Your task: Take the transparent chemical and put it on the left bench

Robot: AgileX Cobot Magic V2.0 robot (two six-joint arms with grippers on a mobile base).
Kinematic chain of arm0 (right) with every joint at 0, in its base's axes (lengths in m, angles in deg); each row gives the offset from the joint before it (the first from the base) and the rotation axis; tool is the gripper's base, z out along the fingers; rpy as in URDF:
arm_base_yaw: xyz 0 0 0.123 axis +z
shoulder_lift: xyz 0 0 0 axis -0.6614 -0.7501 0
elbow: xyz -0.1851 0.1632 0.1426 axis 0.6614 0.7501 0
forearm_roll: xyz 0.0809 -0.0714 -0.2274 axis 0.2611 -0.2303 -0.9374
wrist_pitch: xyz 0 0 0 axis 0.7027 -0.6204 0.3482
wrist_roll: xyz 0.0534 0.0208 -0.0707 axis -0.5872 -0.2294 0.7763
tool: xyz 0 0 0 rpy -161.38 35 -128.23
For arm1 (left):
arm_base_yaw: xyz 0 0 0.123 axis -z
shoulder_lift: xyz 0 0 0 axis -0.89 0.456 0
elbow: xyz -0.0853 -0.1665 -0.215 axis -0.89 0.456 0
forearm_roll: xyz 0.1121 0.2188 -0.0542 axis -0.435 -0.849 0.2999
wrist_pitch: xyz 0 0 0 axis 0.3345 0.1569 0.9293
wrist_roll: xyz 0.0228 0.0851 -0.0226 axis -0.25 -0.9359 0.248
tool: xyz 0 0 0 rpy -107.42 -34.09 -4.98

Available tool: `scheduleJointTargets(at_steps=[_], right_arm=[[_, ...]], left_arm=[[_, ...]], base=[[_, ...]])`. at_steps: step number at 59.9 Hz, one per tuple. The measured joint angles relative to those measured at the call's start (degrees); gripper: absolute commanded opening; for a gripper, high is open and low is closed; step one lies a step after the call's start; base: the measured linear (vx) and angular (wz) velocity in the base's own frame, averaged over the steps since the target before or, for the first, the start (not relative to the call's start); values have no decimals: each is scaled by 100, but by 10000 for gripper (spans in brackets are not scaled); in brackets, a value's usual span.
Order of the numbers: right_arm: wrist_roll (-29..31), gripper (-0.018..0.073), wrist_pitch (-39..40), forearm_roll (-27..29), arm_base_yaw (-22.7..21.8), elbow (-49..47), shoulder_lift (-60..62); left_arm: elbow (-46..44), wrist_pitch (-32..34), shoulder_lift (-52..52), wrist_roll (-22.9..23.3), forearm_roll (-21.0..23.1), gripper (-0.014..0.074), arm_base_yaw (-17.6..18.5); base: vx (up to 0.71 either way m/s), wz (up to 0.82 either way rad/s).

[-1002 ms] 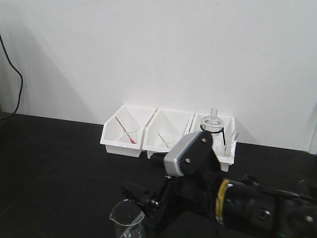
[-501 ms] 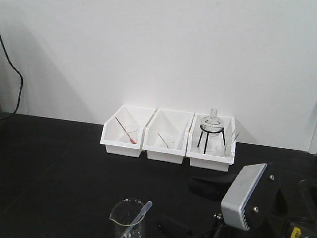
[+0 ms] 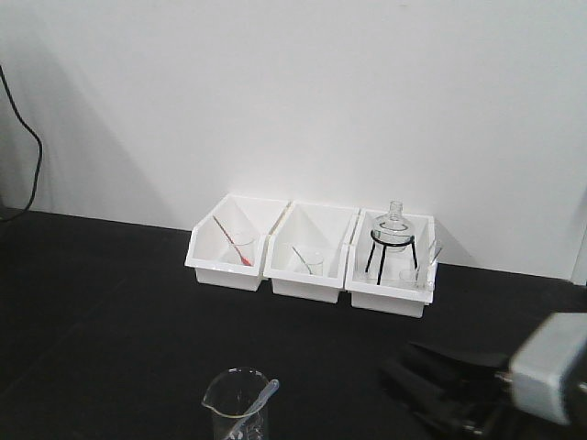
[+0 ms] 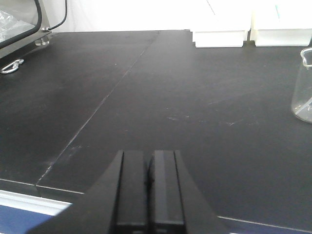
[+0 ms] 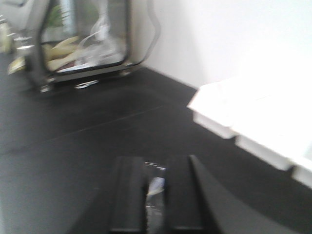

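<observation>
The transparent chemical (image 3: 255, 404), a whitish pipette, leans inside a clear glass beaker (image 3: 237, 409) at the front of the black left bench (image 3: 110, 302). My right arm's grey block (image 3: 550, 376) sits low at the right, its dark fingers (image 3: 431, 385) pointing left, well apart from the beaker. In the blurred right wrist view the right gripper (image 5: 155, 168) is open by a narrow gap, and the beaker with the pipette (image 5: 155, 186) shows through it. The left gripper (image 4: 149, 165) is shut on nothing above the bench's front edge. The beaker (image 4: 303, 87) stands far to its right.
Three white bins (image 3: 312, 252) line the white wall; the left one holds a red-tipped rod (image 3: 234, 246), the right one a flask on a black tripod (image 3: 394, 238). A black cable (image 3: 27, 147) hangs far left. A glass-fronted box (image 5: 83, 39) stands at the left end.
My right arm has swung from the middle of the bench down and to the right. The beaker it partly covered now shows whole, with the pipette leaning in it.
</observation>
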Motion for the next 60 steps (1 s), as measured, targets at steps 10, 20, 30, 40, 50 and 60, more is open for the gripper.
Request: scheduleJointTargets(at_steps=[10, 20, 30, 40, 50, 60], right_arm=[[1768, -10, -186, 984, -998, 1230, 1578], [2835, -7, -592, 2421, -2078, 2225, 3232], [3308, -7, -1296, 3014, -2790, 3009, 4601], [3330, -7, -2119, 3065, -3065, 3104, 5317], [3212, -7, -2298, 3094, -3070, 3117, 5336], [3194, -7, -2305, 3106, -3082, 3117, 5336]], left_arm=[[0, 0, 0, 0, 0, -3, 0], [0, 0, 0, 0, 0, -3, 0], [0, 0, 0, 0, 0, -3, 0], [0, 0, 0, 0, 0, -3, 0], [0, 0, 0, 0, 0, -3, 0], [0, 0, 0, 0, 0, -3, 0]], base=[[0, 0], [0, 0], [0, 0], [0, 0], [0, 0], [0, 0]])
